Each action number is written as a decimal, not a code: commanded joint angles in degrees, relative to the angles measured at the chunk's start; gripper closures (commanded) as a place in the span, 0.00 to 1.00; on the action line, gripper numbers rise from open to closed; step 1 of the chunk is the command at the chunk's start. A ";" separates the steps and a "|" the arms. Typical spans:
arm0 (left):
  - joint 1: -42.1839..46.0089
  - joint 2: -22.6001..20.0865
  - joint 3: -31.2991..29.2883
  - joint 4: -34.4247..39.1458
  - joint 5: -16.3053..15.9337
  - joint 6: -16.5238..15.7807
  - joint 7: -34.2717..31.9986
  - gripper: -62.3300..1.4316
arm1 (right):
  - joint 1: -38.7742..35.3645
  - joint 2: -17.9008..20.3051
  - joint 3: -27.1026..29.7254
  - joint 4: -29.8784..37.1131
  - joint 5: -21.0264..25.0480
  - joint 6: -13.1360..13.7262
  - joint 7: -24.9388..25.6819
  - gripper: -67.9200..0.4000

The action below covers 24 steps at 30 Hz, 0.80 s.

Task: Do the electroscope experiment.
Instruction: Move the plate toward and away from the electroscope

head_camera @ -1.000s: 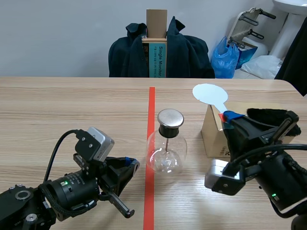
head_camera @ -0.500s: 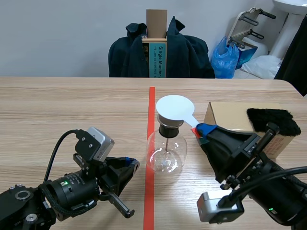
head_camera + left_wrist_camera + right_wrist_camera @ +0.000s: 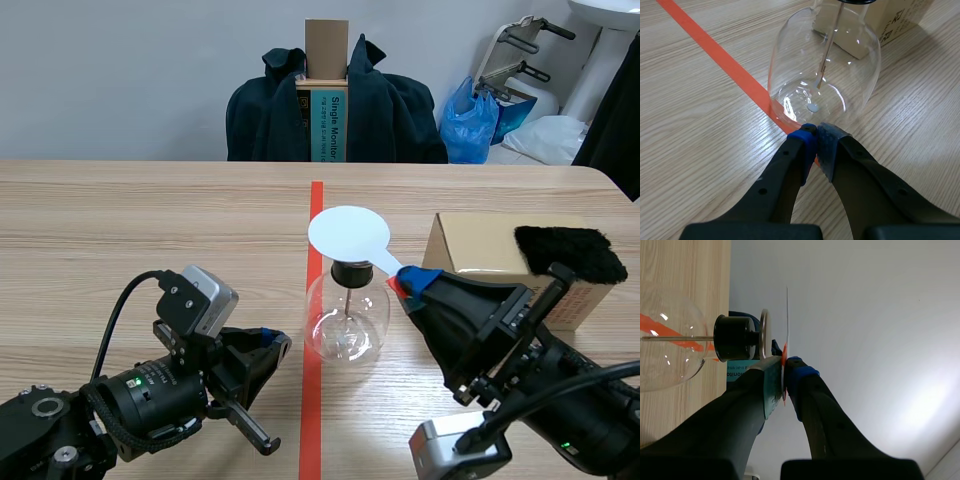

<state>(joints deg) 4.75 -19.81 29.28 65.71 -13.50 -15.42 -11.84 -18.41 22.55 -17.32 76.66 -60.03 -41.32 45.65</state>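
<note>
Leftmost, the left gripper (image 3: 815, 136) is held low above the table with its fingers closed together on nothing, the tips just short of the foot of the electroscope (image 3: 346, 318). That flask stands upright on the red tape line (image 3: 316, 215), mid-table, with a thin metal rod (image 3: 827, 50) hanging inside the bulb. It looks like thin, smooth glass: light, fragile and easy to tip. A sideways nudge at the base would be risky, and the black stopper (image 3: 735, 337) at the neck is probably the safer place to steady it.

Over the flask's top hangs a white paddle disc (image 3: 348, 235), pinched by its red handle in the right gripper (image 3: 408, 280). The disc seems thin, nearly weightless and likely flexible, so the handle is the right hold. In the right wrist view it sits close to the metal cap (image 3: 763, 335) with a slim gap showing.

Further right, a cardboard box (image 3: 480, 245) carries a black fur cloth (image 3: 570, 255).
</note>
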 commanded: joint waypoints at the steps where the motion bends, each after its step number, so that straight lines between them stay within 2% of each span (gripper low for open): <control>1: -0.81 0.59 -0.37 0.81 -0.35 -0.09 -0.61 0.93 | 1.09 0.63 0.85 1.25 0.59 -0.59 -0.07 0.98; 9: -0.81 0.59 -0.37 0.81 -0.35 -0.09 -0.61 0.93 | 1.07 0.63 0.85 1.25 0.61 -0.59 -6.32 0.98; 19: -0.81 0.59 -0.37 0.81 -0.35 -0.09 -0.61 0.93 | 0.92 0.63 0.87 1.25 0.61 -0.61 -21.59 0.98; 24: -0.81 0.59 -0.37 0.81 -0.35 -0.09 -0.61 0.93 | 0.92 0.66 0.94 1.25 0.63 -0.70 -27.67 0.98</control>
<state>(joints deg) 4.75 -19.81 29.28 65.71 -13.50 -15.42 -11.84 -18.44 22.55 -17.32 76.66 -59.92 -41.32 18.17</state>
